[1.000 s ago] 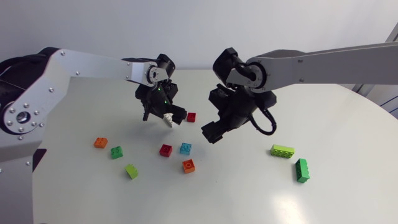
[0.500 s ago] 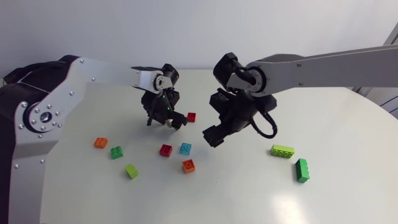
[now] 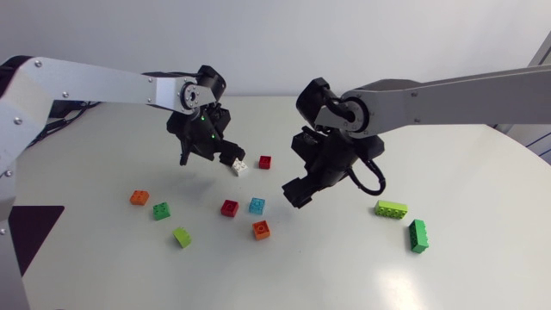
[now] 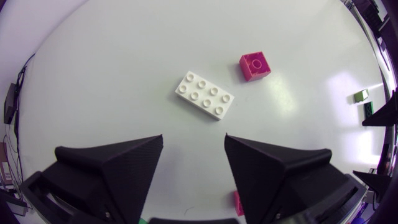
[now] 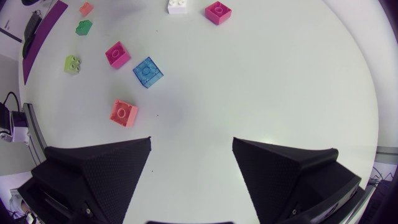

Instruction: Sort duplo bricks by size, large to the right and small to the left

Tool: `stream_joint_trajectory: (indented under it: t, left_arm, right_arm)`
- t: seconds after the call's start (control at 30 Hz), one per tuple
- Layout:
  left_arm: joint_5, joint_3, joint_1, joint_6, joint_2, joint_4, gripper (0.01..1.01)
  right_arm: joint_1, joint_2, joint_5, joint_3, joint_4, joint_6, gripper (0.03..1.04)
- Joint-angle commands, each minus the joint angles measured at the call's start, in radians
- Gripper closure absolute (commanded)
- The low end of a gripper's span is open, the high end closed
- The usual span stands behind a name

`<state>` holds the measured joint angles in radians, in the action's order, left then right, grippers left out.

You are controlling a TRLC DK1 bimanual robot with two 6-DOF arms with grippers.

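White long brick (image 4: 204, 94) flat on the table, just ahead of the left gripper (image 4: 193, 140) — fingers apart, empty. Its long axis slants across their gap. Right gripper (image 5: 191, 142) also spread, empty, farther off.

No writing, number, label or sign can be read in any of the views.
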<state>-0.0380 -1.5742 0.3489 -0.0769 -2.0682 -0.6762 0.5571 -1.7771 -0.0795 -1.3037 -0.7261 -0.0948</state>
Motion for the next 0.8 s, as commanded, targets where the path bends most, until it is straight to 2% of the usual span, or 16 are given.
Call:
stream_joint_trajectory:
  t: [0.0,0.13,0.47,0.63,0.77]
  left_arm:
    - [-0.003,-0.04,0.01,0.026,-0.024,-0.002,0.043]
    - [-0.005,-0.113,0.015,0.068,-0.089,-0.003,0.043]
    - [-0.017,-0.213,-0.005,0.086,-0.205,0.0,0.044]
    - [-0.026,-0.204,-0.022,0.085,-0.234,0.001,0.054]
    - [-0.026,-0.13,-0.022,0.071,-0.185,0.026,0.075]
  right_arm:
    - [0.009,0.025,-0.005,0.029,0.004,-0.006,0.12]
    - [0.007,0.027,-0.005,0.038,0.004,-0.01,0.12]
    - [-0.023,0.021,-0.005,0.057,0.017,-0.026,0.12]
    - [-0.022,0.008,-0.006,0.057,0.025,-0.026,0.12]
    - [-0.013,0.008,-0.006,0.053,0.025,-0.022,0.12]
